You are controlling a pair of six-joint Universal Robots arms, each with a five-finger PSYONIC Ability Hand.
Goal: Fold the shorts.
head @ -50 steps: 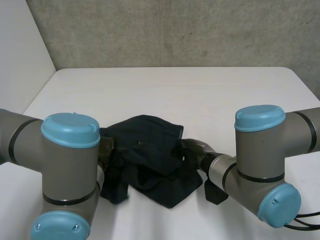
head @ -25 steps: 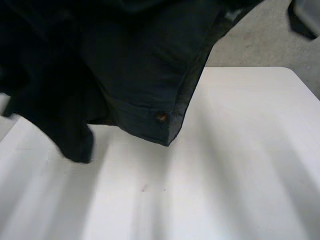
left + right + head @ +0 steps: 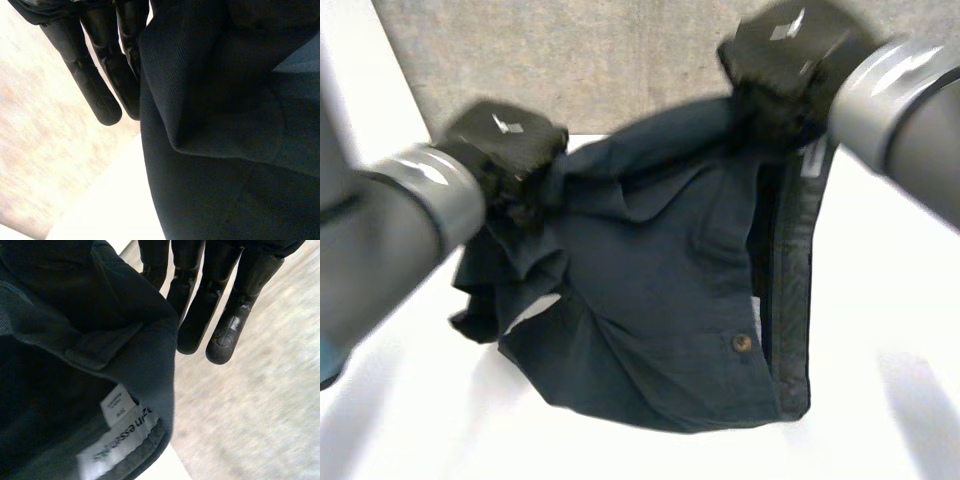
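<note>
The dark navy shorts (image 3: 660, 300) hang spread in the air above the white table (image 3: 885, 330), their lower edge near the tabletop. My left hand (image 3: 510, 145) pinches a leg of the shorts, and my right hand (image 3: 785, 60) holds one end of the waistband higher up. In the left wrist view the straight fingers (image 3: 102, 80) lie against the cloth (image 3: 225, 150). In the right wrist view the fingers (image 3: 220, 305) stand behind the waistband (image 3: 65, 315), where a white label (image 3: 125, 440) shows. A brown button (image 3: 742, 343) sits low on the front.
A grey concrete wall (image 3: 620, 60) rises behind the table. Bare white tabletop lies under and to the right of the hanging shorts.
A second ago the shorts lay crumpled on the table between the arms. Both hands have since lifted them, and they now hang spread out between the hands.
</note>
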